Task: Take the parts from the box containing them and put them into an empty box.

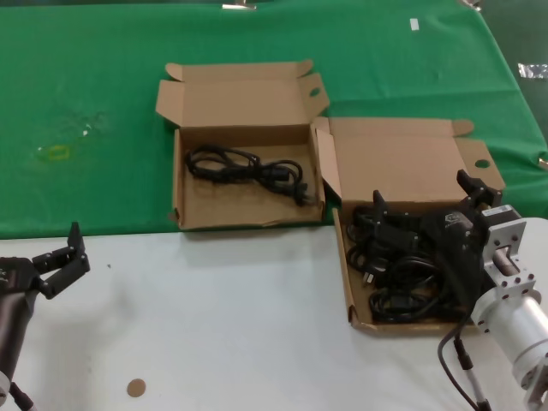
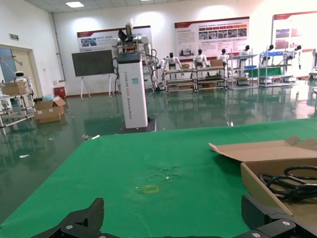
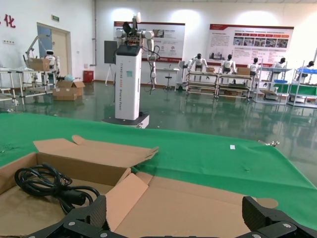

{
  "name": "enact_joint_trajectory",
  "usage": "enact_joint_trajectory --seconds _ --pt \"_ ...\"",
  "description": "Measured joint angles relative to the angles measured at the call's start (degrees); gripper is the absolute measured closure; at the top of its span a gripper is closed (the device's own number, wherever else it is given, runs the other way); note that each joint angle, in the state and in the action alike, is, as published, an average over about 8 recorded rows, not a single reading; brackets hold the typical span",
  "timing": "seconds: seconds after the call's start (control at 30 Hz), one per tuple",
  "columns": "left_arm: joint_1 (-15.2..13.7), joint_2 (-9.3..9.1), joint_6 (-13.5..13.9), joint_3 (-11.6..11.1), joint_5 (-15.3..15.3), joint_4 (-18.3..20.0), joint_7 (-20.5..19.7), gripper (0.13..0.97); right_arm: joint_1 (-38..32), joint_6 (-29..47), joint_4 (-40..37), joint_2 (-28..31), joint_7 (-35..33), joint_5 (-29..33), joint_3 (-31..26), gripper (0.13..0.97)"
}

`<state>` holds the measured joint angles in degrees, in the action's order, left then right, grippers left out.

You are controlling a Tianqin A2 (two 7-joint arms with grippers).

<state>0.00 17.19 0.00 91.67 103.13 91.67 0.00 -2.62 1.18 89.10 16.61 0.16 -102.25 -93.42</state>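
Beneath the right gripper [image 1: 424, 205], whose spread jaws hold nothing, black rubbery power cords [image 1: 402, 274] lie heaped in a shallow brown cardboard box [image 1: 346, 282], ready for picking. Toward its left, a matching brown cardboard box [image 1: 184, 210] holds 1 cord [image 1: 248, 169], its raised lid and flaps near any transfer path. Far left, the left gripper [image 1: 67, 257] waits open over white tabletop [image 1: 240, 325].

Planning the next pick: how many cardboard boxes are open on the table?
2. One box sits farther left on the green cloth, holding a single cord. The other box is nearer, under the right claw, piled with cords.
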Motion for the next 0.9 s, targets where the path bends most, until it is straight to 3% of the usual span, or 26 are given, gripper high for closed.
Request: enact_joint_trajectory --seconds 0.9 --pt "0.00 0.00 0.00 0.00 0.00 0.00 0.00 0.132 0.00 0.00 0.00 0.00 0.00 0.00 0.00 0.129"
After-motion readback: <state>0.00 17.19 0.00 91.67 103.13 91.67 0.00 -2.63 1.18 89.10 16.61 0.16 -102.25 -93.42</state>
